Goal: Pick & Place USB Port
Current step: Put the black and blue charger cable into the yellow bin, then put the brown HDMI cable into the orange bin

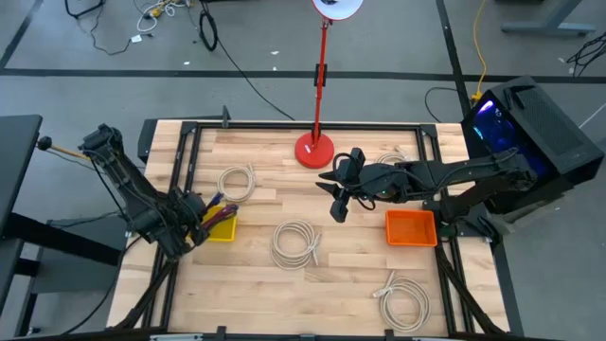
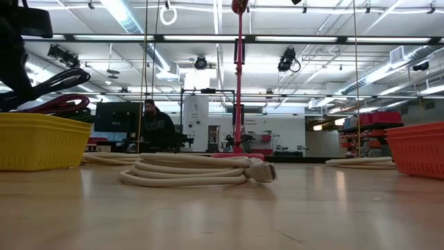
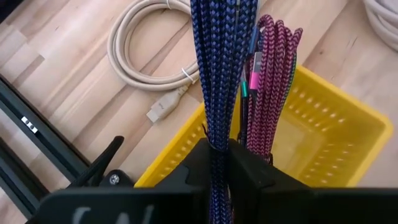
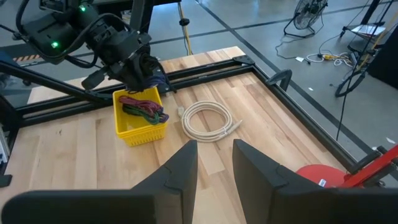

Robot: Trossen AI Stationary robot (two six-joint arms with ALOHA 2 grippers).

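A wooden table (image 1: pixel 284 284) seen from above, with a dark robot arm reaching in from each side.

The left gripper (image 1: pixel 194 216) hangs over the yellow basket (image 1: pixel 223 230) at the left of the table. Its fingers are clamped on a bundle of blue braided cable (image 3: pixel 221 74), which runs up between them in the left wrist view. A pink braided cable (image 3: pixel 270 81) lies in the basket just beside the blue one, with part of it standing above the rim.

The right gripper (image 1: pixel 339 201) hovers above the middle of the table, well clear of the surface, with its fingers (image 4: pixel 177 171) apart and nothing between them.

Four coiled cream USB cables lie loose on the wood. One coil (image 1: pixel 239 181) sits just far of the yellow basket, its plug end visible in the left wrist view. A second coil (image 1: pixel 295 242) lies at the centre of the table, near side of the right gripper. A third coil (image 1: pixel 404 298) lies at the near right. A fourth coil (image 1: pixel 390 159) at the far right is partly hidden by the right arm.

An orange basket (image 1: pixel 411 228) sits on the right side of the table. A red round stand base (image 1: pixel 313 150) with an upright red pole stands at the far middle edge.

In the low view a person (image 2: pixel 157 127) sits in the room beyond the table.
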